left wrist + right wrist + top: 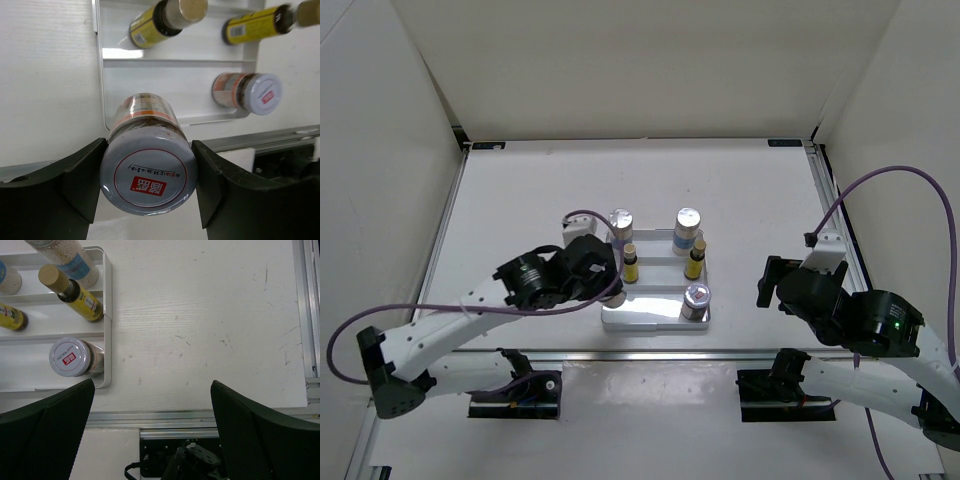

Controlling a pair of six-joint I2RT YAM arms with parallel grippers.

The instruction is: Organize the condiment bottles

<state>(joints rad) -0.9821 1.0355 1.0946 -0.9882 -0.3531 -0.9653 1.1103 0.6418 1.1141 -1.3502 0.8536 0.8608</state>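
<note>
Left claw (149, 145) is closed on a squat silver-lidded jar (148, 170), with a finger pressed against each side of the lid. That jar is at the front-left corner of the white stepped tray (655, 312), over the lowest step. Its base is well clear of the step. In the top view the claw hides it.

Right claw (152, 385) is wide open and holds nothing. It hangs above bare desk (520, 200), off the tray's right side and well apart from it.

Tray layout, top view:
- Back step: two white bottles with silver caps, left (621, 220) and right (688, 222), both upright.
- Middle step: two slim yellow bottles with tan caps, left (631, 262) and right (695, 260), both upright.
- Front step: second silver-lidded jar (697, 298) upright at the right end, just inside the tray rim.

The lids of both jars carry a red square mark inside a thin red ring. The gripped jar has dark contents and an orange-and-white label band.

The tray sits mid-desk toward the near edge, with its long side parallel to that edge. All six bottles are within the tray's outline.
</note>
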